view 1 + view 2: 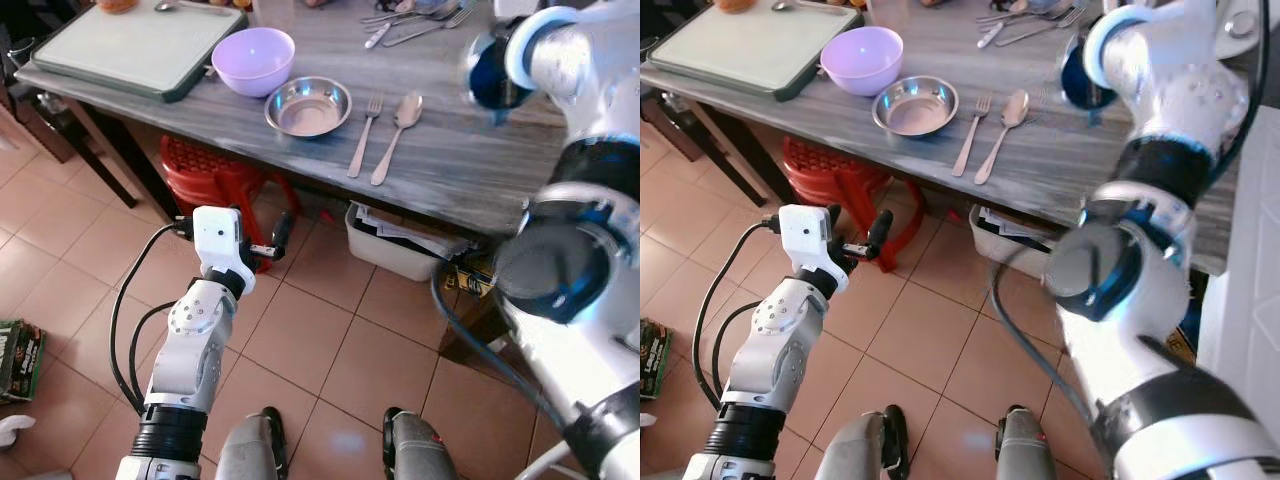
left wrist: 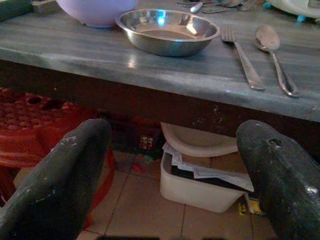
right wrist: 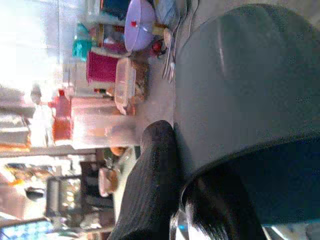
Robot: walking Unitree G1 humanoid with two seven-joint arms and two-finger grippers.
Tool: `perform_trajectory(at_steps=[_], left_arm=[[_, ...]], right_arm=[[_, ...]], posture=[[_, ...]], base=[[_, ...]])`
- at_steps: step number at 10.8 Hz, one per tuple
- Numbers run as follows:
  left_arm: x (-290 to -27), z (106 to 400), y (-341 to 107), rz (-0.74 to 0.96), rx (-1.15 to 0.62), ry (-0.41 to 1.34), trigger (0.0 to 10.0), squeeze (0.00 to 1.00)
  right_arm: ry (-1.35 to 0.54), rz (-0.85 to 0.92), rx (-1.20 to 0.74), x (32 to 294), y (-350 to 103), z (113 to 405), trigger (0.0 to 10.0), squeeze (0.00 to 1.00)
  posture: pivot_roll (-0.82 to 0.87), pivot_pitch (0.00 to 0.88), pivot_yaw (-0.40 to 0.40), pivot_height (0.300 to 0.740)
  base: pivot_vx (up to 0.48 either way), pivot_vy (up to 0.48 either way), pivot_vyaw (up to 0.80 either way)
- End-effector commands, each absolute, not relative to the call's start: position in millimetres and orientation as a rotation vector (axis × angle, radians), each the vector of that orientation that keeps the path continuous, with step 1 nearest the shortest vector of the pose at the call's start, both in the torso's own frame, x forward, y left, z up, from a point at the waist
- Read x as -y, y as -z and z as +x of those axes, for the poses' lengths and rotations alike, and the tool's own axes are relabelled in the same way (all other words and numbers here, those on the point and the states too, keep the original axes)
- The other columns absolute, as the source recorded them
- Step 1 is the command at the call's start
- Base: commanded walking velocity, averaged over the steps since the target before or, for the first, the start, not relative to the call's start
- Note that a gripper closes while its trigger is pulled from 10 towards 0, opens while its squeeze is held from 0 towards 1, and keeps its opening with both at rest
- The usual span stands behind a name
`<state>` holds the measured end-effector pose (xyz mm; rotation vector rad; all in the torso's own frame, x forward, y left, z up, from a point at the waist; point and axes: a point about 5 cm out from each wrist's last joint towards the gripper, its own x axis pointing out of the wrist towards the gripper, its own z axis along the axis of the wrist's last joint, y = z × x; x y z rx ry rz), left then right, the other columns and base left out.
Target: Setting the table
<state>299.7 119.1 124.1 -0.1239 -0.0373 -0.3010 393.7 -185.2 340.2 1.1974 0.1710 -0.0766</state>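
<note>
The right claw (image 3: 175, 165) pinches a blue cup (image 1: 490, 72) by its rim, right of the spoon (image 1: 398, 135); rigid, light, probably slippery.

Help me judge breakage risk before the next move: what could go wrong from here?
1. The right gripper holds a blue cup above the table, close to the spoon and fork. Set down carelessly, it may land on them or tip.
2. The left gripper is open in front of the table's edge, facing it. Pushed forward, it could strike the edge and jolt the steel bowl.
</note>
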Motion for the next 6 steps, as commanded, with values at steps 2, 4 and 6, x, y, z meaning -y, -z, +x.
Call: perform_trajectory(at_steps=[2,4,6], left_arm=[[-120,297,-119,-0.111,0.021,0.31,10.0,0.0],[-119,299,-121,-0.112,0.025,0.314,10.0,0.0],[-119,300,-121,-0.114,0.028,0.308,10.0,0.0]], right_arm=[[0.059,1.286,-0.184,180,-329,389,10.0,0.0],[-0.1,0.799,-0.098,162,-326,374,10.0,0.0],[0.092,0.397,-0.12,184,-296,358,10.0,0.0]], posture=[[-0.11,0.15,0.093,0.74],[-0.11,0.145,0.09,0.74],[-0.12,0.139,0.082,0.74]], base=[[0.0,0.0,0.0],[0.0,0.0,0.0],[0.0,0.0,0.0]])
